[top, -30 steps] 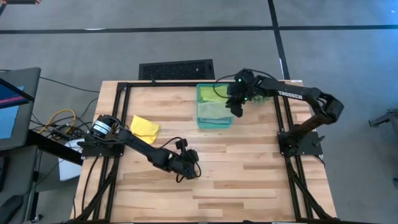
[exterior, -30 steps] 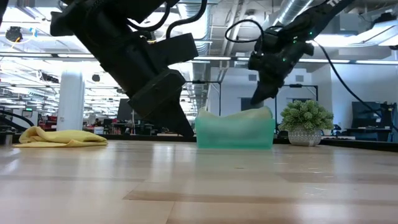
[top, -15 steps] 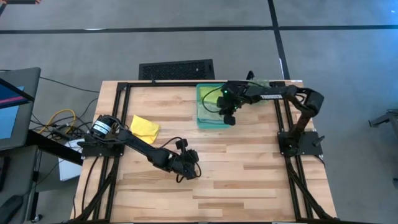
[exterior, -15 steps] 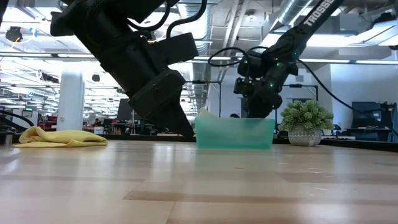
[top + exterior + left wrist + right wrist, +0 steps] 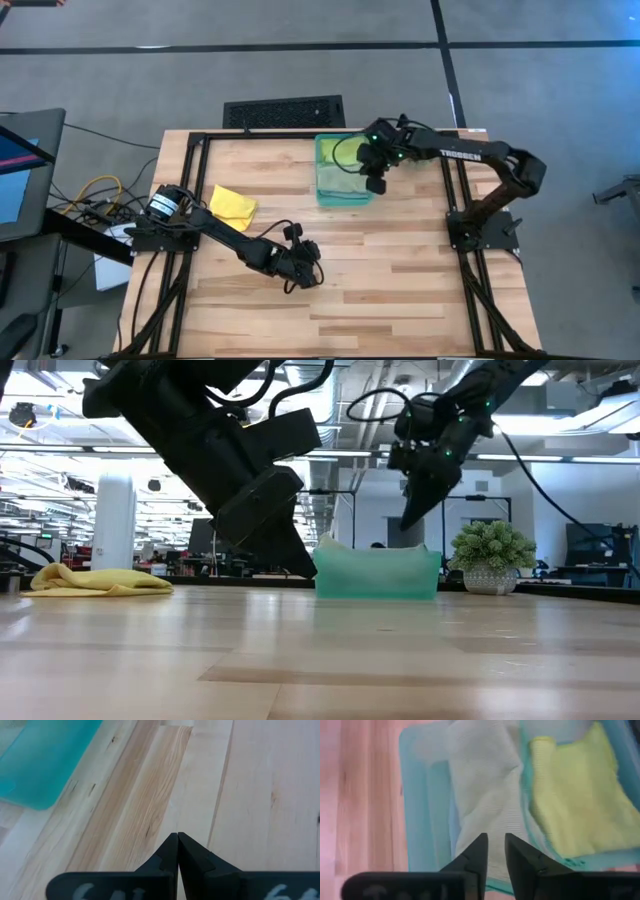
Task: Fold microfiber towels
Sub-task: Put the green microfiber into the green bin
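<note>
A translucent teal bin (image 5: 322, 192) stands at the far middle of the table. In it lie a pale towel (image 5: 480, 795) and a lime-yellow towel (image 5: 575, 800), side by side. My right gripper (image 5: 496, 840) hovers above the bin's right part (image 5: 405, 525), fingers slanting down over the pale towel, with a narrow gap between them and nothing in it. A yellow towel (image 5: 232, 205) lies loosely folded on the table at the left. My left gripper (image 5: 303, 278) is shut and holds nothing, just over the bare wood (image 5: 177, 836) near the table's middle.
A small spiky green plant (image 5: 490, 550) in a pale pot stands just right of the bin, beneath the right arm. Black frame rails run along the table's left, right and far edges. Bare wood stretches between the bin and the near edge.
My right gripper dipped toward the left and down into the bin, then rose and drew back to the right, above the rim. The pale cloth that bulged over the bin's right rim now lies lower.
</note>
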### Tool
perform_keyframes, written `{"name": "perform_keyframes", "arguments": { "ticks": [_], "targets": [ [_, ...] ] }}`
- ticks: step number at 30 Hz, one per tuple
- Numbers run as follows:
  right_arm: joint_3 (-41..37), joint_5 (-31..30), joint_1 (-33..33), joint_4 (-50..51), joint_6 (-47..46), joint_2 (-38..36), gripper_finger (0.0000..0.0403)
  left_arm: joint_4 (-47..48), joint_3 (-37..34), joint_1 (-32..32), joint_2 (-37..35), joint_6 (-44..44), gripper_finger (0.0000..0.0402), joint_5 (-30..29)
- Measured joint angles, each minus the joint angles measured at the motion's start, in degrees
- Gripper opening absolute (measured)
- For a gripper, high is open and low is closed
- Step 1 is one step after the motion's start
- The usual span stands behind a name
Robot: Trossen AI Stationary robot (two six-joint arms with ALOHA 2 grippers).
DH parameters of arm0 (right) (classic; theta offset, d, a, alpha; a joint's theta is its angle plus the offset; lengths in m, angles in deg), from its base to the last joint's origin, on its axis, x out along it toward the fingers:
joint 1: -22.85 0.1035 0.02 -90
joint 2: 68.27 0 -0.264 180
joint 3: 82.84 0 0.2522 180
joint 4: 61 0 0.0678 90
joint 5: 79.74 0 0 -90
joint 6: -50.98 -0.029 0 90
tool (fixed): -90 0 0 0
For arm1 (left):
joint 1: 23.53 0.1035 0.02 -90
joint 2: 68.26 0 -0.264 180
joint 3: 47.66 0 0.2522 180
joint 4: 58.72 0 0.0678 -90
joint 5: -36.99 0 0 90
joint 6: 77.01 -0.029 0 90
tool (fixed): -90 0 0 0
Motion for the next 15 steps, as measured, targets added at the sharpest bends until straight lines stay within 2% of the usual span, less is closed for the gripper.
{"name": "perform_keyframes", "arguments": {
  "ticks": [3,5,7,12,15],
  "targets": [
    [0.1,-0.5,-1.1,-0.8,-4.2,-0.1,0.0094,0.1,0.0,0.0,0.0,0.0,0.0000,0.0],
    [0.0,-2.8,-1.8,-0.5,-6.3,1.6,0.0092,0.1,0.0,0.0,0.0,0.0,0.0000,0.0],
    [0.0,-5.1,-2.5,-0.1,-6.6,4.2,0.0076,0.1,0.0,0.0,0.0,0.0,0.0000,0.0],
    [0.1,-6.5,-2.7,-4.9,-5.7,10.9,0.0015,0.2,0.0,0.0,0.0,0.0,0.0000,0.0],
    [0.2,-8.2,-2.4,-7.2,-5.1,13.5,0.0011,0.2,0.0,0.0,0.0,0.0,0.0000,0.0]
  ]
}}
